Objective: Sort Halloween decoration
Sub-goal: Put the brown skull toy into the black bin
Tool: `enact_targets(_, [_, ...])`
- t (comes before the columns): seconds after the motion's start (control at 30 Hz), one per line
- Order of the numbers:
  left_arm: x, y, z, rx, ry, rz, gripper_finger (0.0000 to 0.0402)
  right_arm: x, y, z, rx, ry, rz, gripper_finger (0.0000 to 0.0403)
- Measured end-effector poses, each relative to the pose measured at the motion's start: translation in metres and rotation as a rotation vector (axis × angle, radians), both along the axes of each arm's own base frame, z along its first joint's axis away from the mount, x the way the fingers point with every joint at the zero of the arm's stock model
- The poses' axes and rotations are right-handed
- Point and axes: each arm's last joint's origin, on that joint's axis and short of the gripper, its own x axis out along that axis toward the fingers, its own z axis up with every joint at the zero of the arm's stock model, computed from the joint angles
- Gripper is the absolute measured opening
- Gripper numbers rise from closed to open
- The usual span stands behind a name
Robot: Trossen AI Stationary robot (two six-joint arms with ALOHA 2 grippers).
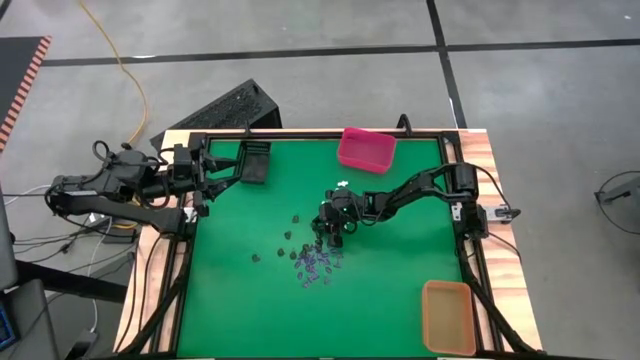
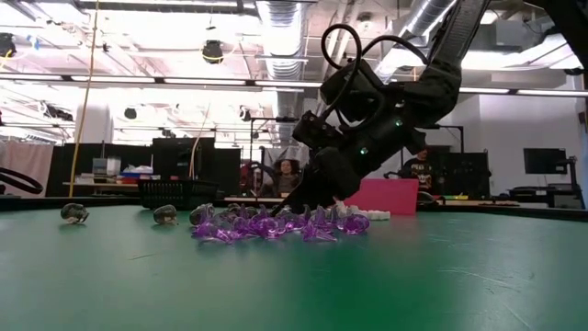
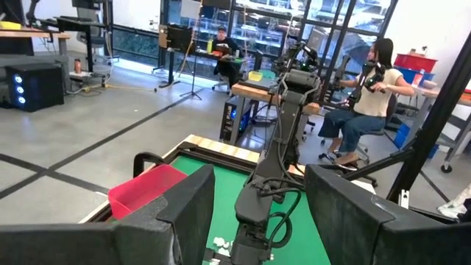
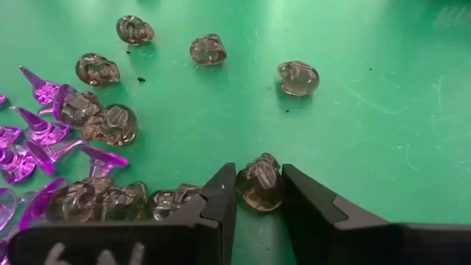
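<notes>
Pincer-wise, we've got our right pincer [image 4: 259,193] down at the green table [image 4: 383,110], fingers [image 4: 221,195] either side of one smoky dark skull trinket [image 4: 259,184]. It looks pinched, though we can't swear the pads are touching. The skull is too round for us to call a long axis. Beside it lie more dark skulls [image 4: 298,77] and purple witch hats [image 4: 40,132], tips pointing every which way across the table. From above, that pile [image 1: 315,262] sits mid-table, with a few white bits [image 1: 341,184] nearer the pink bin [image 1: 366,149]. Our right arm [image 1: 420,188] reaches in low from its side, wrist angled down. The left pincer [image 1: 250,163] waits at the far left corner, fingers spread apart.
</notes>
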Motion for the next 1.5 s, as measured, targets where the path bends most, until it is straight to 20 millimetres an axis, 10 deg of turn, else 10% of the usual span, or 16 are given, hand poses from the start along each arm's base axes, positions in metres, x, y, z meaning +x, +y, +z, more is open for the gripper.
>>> enact_targets(0.37, [0.000,0.000,0.000,-0.001,0.000,-0.002,0.0201,0.005,0.000,0.009,0.071,-0.026,-0.052,0.0116])
enact_targets(0.7, [0.000,0.000,0.000,-0.001,0.000,-0.003,0.0201,0.048,-0.009,0.067,-0.048,-0.073,0.010,0.0121])
enact_targets(1.1, [0.000,0.000,0.000,-0.001,0.000,-0.007,0.0201,0.069,-0.061,0.126,-0.186,-0.205,-0.072,0.0122])
enact_targets(1.5, [0.000,0.000,0.000,0.006,0.004,-0.005,0.0201,0.096,-0.098,0.129,-0.178,-0.345,-0.162,0.0123])
